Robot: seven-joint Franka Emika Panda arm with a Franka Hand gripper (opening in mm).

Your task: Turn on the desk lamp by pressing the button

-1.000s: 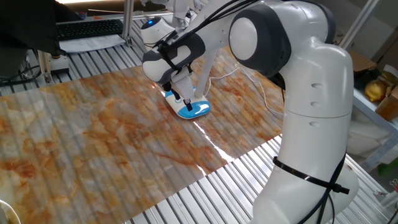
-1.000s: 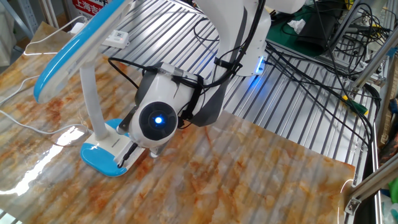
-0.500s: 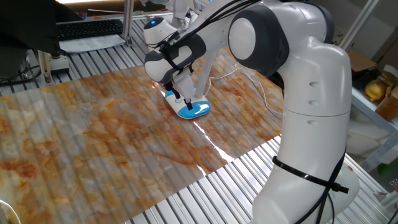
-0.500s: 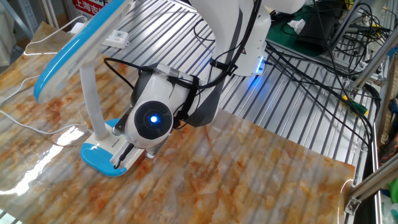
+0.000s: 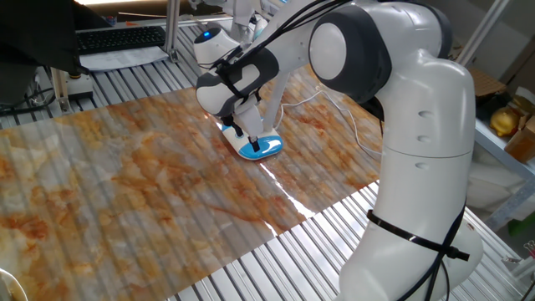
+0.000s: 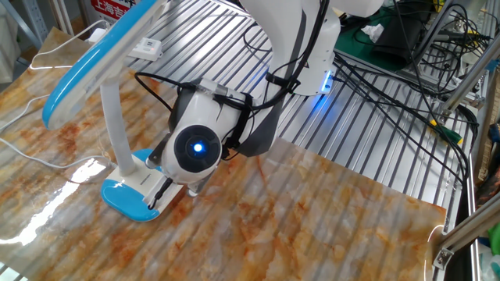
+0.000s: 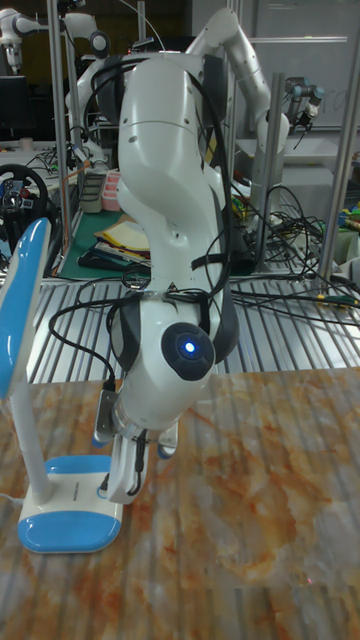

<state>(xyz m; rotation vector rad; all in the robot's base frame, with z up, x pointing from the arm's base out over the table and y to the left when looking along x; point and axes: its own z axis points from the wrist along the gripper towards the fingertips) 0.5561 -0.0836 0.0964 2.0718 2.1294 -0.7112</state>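
The desk lamp stands on the marbled mat with its oval blue-and-white base (image 5: 263,149) (image 6: 125,199) (image 7: 66,521). Its white stem (image 6: 117,133) rises to a long blue-and-white head (image 6: 90,66) (image 7: 24,300). My gripper (image 5: 252,143) (image 6: 158,200) (image 7: 119,488) points down at the base, fingers apart and wide open. The tips rest on the base's top right beside the stem. The button is hidden under the fingers. Whether the lamp is lit does not show.
A thin white cord (image 5: 349,117) runs from the lamp across the mat. A white power strip (image 6: 146,48) lies on the slatted metal table (image 6: 367,148) behind the lamp. Black cables (image 6: 391,74) crowd the far side, and a keyboard (image 5: 117,38) sits at the back.
The hand shifted a few pixels and came back. The fingertips stay on the lamp base and the lamp has not moved.
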